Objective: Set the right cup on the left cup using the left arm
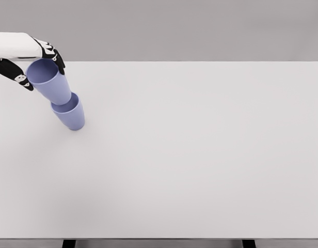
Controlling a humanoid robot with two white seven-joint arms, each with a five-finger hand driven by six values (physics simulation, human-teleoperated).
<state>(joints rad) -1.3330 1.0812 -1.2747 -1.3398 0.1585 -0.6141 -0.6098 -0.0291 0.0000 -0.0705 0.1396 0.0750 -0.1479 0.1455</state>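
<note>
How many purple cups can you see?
2. One cup is held in the left hand, up near the table's far left corner. The other cup stands on the table just below it, and the held cup's bottom is just above its opening. None seem hidden.

Matt smooth lilac plastic cups [58, 95], matt white table [200, 155]

The left hand [37, 59] comes in at the upper left, fingers wrapped around the rim of a purple cup [49, 81]. That cup's base hovers just over the mouth of a second purple cup [69, 114] on the white table [200, 155]
</note>
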